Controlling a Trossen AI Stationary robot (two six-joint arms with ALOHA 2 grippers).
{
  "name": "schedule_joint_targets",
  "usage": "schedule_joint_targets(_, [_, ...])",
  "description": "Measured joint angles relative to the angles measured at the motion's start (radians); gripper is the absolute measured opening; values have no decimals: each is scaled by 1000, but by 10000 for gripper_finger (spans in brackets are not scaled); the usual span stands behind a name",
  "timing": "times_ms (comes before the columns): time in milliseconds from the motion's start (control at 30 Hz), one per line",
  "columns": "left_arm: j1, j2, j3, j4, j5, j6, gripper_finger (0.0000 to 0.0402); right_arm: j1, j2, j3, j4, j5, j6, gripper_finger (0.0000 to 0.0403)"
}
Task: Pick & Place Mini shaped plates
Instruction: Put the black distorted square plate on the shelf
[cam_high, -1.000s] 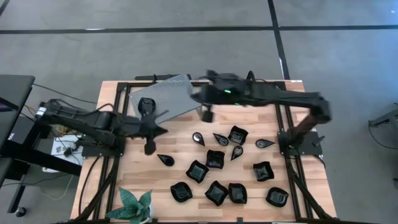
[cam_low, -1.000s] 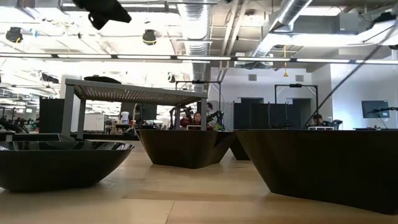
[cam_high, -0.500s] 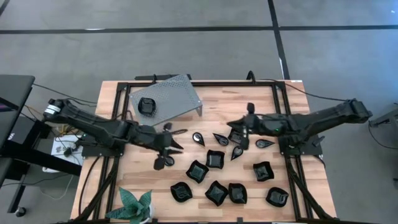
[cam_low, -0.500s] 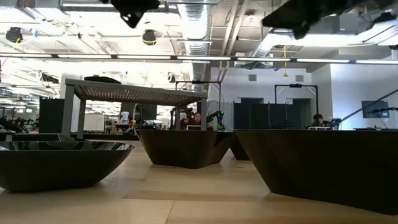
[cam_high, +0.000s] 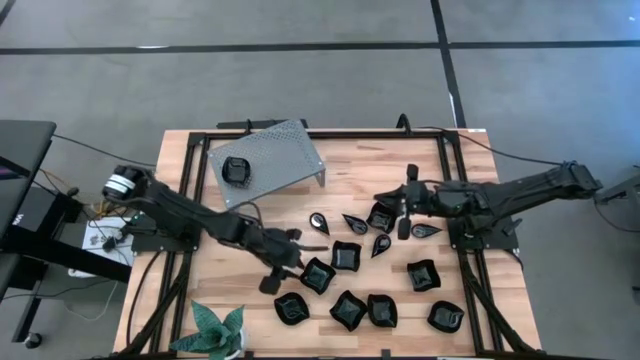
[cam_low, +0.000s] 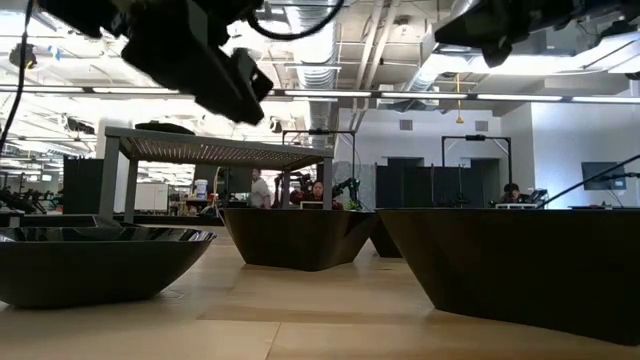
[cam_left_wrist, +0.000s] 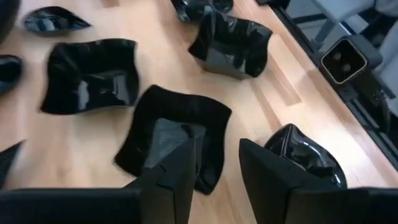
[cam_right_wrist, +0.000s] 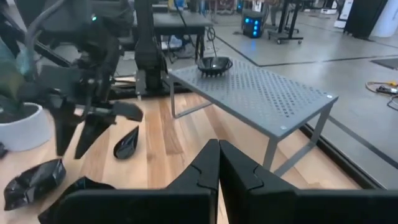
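Several glossy black mini shaped plates lie on the wooden table, among them a squarish plate and teardrop plates. One more plate rests on top of the grey perforated stand. My left gripper hangs open above the squarish plate, one finger over its middle and the other past its edge. The low view shows the left gripper well above the table. My right gripper hovers shut over the far side of the group of plates.
A green plant in a white pot stands at the table's near left corner. A black frame runs along the table's sides. In the low view, big dark plates fill the foreground. People sit far off in the room behind the table.
My left gripper has swung from beside the stand toward the table's near right, down over the group of plates. My right gripper has gone from the stand's right end toward the table's right and near edge, and has then stayed over the far plates.
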Motion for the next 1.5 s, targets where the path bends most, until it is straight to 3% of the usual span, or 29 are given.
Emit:
schedule_joint_targets(467, [-41, 174, 0, 69, -32, 11, 105, -1, 20, 0, 36, 0, -43, 0])
schedule_joint_targets(933, [-54, 178, -26, 89, -35, 0, 103, -1, 20, 0, 39, 0, -72, 0])
schedule_joint_targets(1233, [-50, 178, -60, 110, -125, 0, 100, -1, 20, 0, 55, -4, -107, 0])
schedule_joint_targets(1333, [-50, 178, -60, 113, -141, 0, 83, -1, 20, 0, 55, -4, -109, 0])
schedule_joint_targets(1500, [-50, 173, -60, 118, -145, 0, 14, -1, 20, 0, 55, -4, -132, 0])
